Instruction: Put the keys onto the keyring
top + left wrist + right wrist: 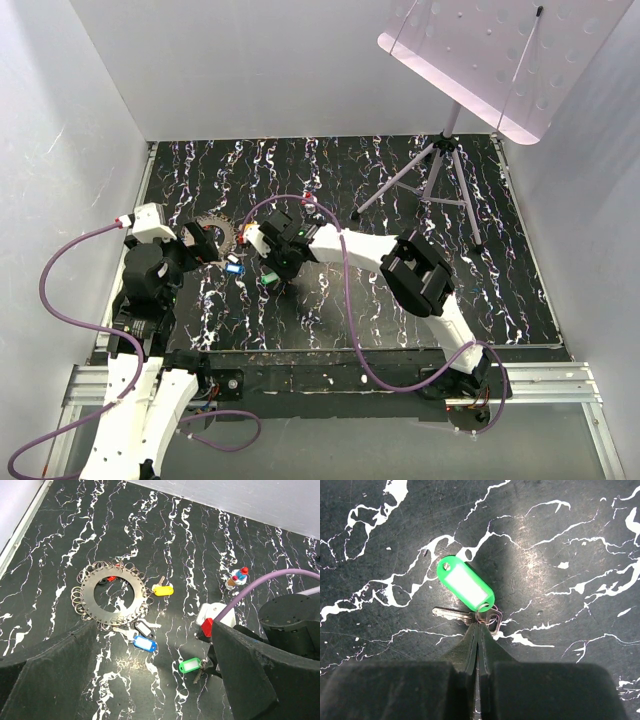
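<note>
Green plastic lies just past my right claw (479, 630), whose fingers are pressed together on the small wire loop of the green key (466, 583). I judge that the loop is gripped because it is the part that must hook on. The key lies flat on the desk (570, 530). My left claw (154, 630) is spread wide, pinching nothing, high above the edge of the metal keyring (84, 594). The yellow key (162, 590) lies just beside its rim, and a red key (111, 579) shows at the far edge.
</note>
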Available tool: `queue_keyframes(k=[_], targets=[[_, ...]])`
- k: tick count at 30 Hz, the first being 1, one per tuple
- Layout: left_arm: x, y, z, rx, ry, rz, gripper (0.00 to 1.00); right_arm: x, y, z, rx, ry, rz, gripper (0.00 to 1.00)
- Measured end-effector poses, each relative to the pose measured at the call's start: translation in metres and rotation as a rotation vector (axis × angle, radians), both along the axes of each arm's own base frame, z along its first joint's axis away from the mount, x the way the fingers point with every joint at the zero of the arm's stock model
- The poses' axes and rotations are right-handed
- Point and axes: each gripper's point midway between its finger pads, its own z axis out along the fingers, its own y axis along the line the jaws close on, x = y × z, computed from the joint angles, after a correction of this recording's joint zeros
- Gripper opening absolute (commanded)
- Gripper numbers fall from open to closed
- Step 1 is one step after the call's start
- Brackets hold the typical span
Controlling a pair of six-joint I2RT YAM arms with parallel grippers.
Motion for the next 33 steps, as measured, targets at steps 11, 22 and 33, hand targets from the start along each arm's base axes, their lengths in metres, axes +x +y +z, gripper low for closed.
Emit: queue_keyframes(k=[11,22,33], targets=[[0.001,-0.002,0.001,-0.001,-0.006,-0.014,0.98,-0.001,-0.002,0.002,0.013,0.036,0.024,0.34],[0.002,-0.003,-0.003,0.000,0.005,-0.019,0.98,0.006,0.011,0.027,0.058,0.017,0.038,0.42],[0.003,-0.004,-0.005,0.003,0.011,-0.022,0.98,0.008,0.014,0.018,0.034,0.030,0.037,0.43]])
